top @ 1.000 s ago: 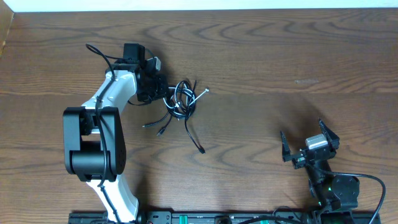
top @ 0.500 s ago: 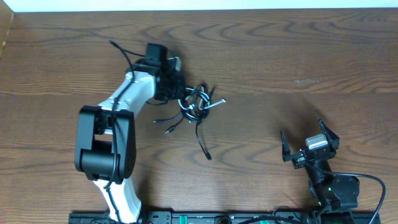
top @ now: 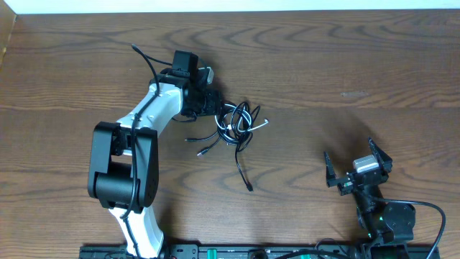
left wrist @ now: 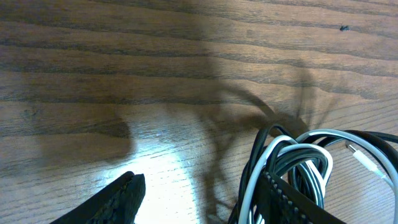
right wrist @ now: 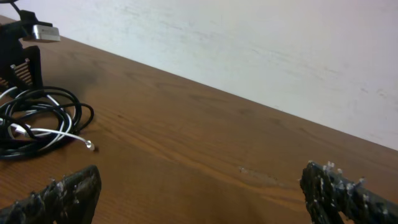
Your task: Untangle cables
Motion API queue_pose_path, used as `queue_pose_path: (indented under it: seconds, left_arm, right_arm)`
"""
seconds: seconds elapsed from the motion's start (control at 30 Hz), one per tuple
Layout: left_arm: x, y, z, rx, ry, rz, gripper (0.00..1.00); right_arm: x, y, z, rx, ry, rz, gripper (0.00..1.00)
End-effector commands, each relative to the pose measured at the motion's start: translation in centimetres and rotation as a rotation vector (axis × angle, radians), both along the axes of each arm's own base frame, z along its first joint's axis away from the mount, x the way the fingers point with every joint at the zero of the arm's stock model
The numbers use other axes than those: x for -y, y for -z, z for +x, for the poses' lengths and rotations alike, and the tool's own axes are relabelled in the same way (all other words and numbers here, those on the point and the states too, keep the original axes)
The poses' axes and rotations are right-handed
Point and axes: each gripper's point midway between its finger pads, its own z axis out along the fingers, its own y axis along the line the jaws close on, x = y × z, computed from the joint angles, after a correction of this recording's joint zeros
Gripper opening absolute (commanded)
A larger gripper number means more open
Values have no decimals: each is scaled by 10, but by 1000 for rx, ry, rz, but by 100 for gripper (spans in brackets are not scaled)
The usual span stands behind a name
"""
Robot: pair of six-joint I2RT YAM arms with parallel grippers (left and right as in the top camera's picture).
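Dragged rightward across the table (top: 359,65) since a second ago, cable bundle (top: 237,124) alongside left gripper (top: 212,102). Lay tangled left of centre, coil just beside that gripper and against one finger (left wrist: 292,202) in the wrist view. Ran longest from coil toward the near right, ending in a black tail (top: 244,173); pointed a white-tipped plug (top: 264,122) rightward. Showed left jaws apart, clamping nothing. Sat well apart at the near right, right gripper (top: 352,164), fingers spread wide.
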Motion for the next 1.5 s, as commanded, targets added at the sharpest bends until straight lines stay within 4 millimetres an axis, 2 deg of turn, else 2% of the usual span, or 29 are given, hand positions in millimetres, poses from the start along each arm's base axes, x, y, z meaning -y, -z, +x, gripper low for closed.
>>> queue_pose_path:
  seconds: [0.0,0.17,1.37,1.47]
  left_arm:
    - [-4,2,-1,-2,-3,17,61]
    - [-14,5,1,7,-22,72,61]
    - [-9,4,0,3,-13,48,61]
    - [-2,1,-2,-5,1,8,55]
  right_arm:
    - [1,1,0,-2,2,1,99]
    - [1,1,0,-2,2,1,99]
    - [1,1,0,-2,2,1,99]
    - [1,1,0,-2,2,1,99]
